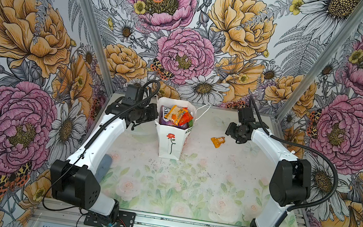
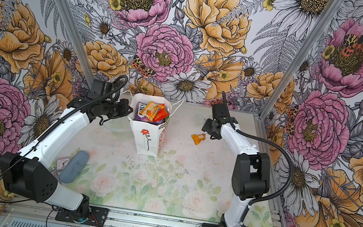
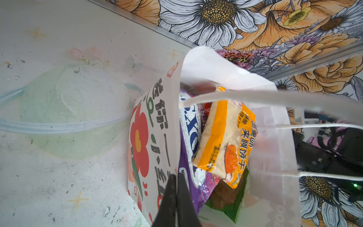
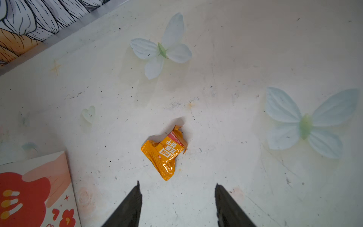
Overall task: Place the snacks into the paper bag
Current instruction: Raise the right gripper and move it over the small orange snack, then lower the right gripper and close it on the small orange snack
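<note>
The bag (image 1: 170, 142) stands upright near the back edge of the table (image 1: 190, 189), its mouth open and the snacks (image 1: 176, 116) heaped right to the rim. A yellow-orange packet (image 3: 222, 137) lies on top, with a purple pouch (image 3: 204, 188) and a green pack (image 3: 237, 204) beneath it. The left gripper (image 3: 175, 177) is pinched tight on the bag's left rim, with paper between its fingers.

To the right, a small orange packet (image 4: 164, 153) lies crumpled and alone on bare table, apart from the bag and well clear of the back wall (image 1: 186, 45). The right gripper (image 4: 177, 183) hangs just short of it, jaws spread wider than the packet and holding nothing. There is free table all round it. The front half is bare too, save a blue-grey lump (image 2: 74, 167) under the left arm (image 2: 56, 131).
</note>
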Robot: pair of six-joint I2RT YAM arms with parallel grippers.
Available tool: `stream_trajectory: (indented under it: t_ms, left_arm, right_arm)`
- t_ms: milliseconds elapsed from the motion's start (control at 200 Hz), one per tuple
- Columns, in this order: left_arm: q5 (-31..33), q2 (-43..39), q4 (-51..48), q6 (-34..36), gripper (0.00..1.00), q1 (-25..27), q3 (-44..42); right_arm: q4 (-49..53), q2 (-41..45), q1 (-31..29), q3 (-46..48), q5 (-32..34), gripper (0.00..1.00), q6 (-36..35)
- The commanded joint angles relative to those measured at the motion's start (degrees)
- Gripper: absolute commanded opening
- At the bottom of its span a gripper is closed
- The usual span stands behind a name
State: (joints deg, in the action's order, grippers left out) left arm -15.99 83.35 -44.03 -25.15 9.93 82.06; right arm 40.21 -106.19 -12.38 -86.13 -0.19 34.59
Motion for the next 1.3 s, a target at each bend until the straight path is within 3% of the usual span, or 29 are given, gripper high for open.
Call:
stream_trajectory:
  t_ms: [0,150,590,811,1056,1296]
  left_arm:
    - [-1.39,-2.76,2.7,0.45,0.04,-0.82,0.37]
    - [-1.64,-2.76,2.65,0.32,0.04,-0.89,0.47]
    - [-1.72,-2.32,2.64,0.27,0.04,-1.06,0.38]
    - [-1.79,-2.32,2.69,0.29,0.04,-1.12,0.38]
    - [-2.18,-2.23,2.63,0.27,0.03,-1.23,0.48]
    - [-2.19,-2.32,2.68,0.27,0.04,-1.23,0.47]
  right_arm:
    - [-0.13,-3.33,0.19,-3.26,-2.73,0.63,-2.74]
    - [0.25,-7.58,-0.53,-5.39,-5.61,0.72,-9.07]
    - [2.89,-15.59,-2.05,-10.97,-2.97,0.72,-20.15]
    - [4.35,-18.06,-3.05,-12.49,3.62,0.72,-21.39]
    - [5.31,-21.16,-3.56,-13.41,4.56,0.71,-22.5]
    - [5.88,-23.16,-3.64,-14.14,3.1,0.63,-19.57]
